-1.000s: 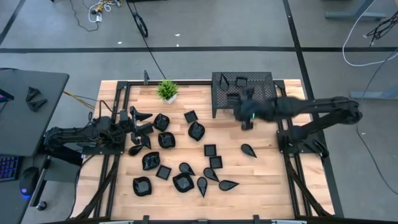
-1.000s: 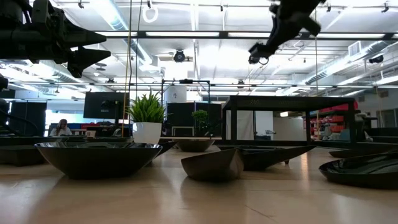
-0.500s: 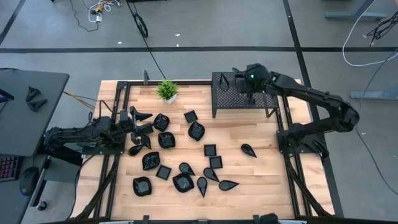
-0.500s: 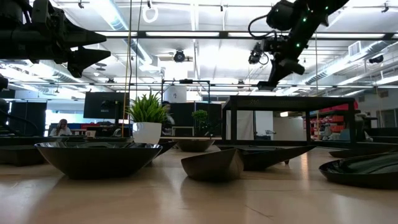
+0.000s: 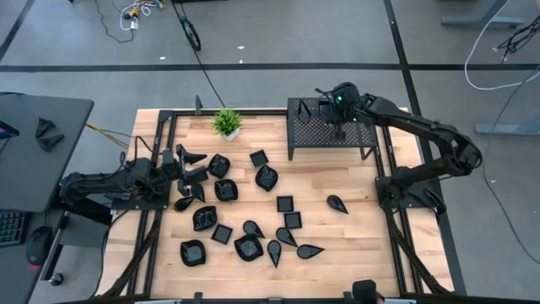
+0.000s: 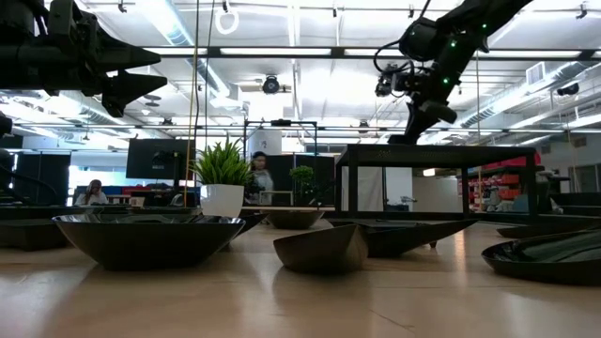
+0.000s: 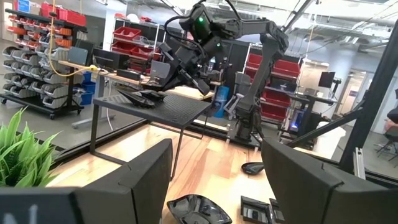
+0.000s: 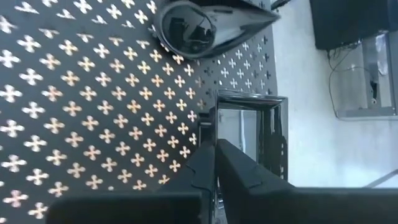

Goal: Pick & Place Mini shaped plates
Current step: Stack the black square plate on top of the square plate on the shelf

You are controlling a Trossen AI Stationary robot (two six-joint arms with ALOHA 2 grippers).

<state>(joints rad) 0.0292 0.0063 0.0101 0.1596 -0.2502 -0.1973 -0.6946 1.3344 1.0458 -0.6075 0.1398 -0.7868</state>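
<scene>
Right gripper (image 5: 337,118): held over the black perforated metal rack (image 5: 359,135) at the far right of the surface; jaws nearly closed on the rim of a small glossy black square plate (image 8: 249,134), pinched edge-on just above the rack top.
Rack contents: a glossy black teardrop plate (image 8: 202,28) rests on the perforated top, just beside the held plate.
Left gripper (image 5: 192,165): waits at the left of the light wooden surface (image 5: 354,245); jaws spread wide, nothing held.
Remaining mini shaped plates (image 5: 253,211): scattered across the middle of the surface, between the arms.
Green potted plant (image 5: 226,123): at the far edge, left of the rack.
</scene>
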